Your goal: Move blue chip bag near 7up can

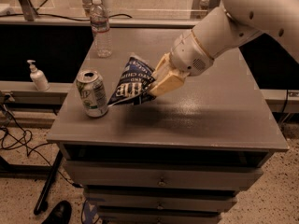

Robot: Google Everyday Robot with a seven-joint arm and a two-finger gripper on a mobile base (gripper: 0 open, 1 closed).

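The blue chip bag [133,82], dark navy with white lettering, hangs tilted in my gripper [156,84], its lower corner close to the table top and just right of the 7up can [92,93]. The can stands upright near the front left of the grey table [201,111], silver and green with an open top. My gripper's tan fingers [168,80] are shut on the bag's right end. The white arm reaches in from the upper right.
A clear plastic water bottle [101,28] stands at the table's back left. A white pump bottle [37,76] sits on a ledge to the left. Drawers are below the table top; cables and a shoe lie on the floor at left.
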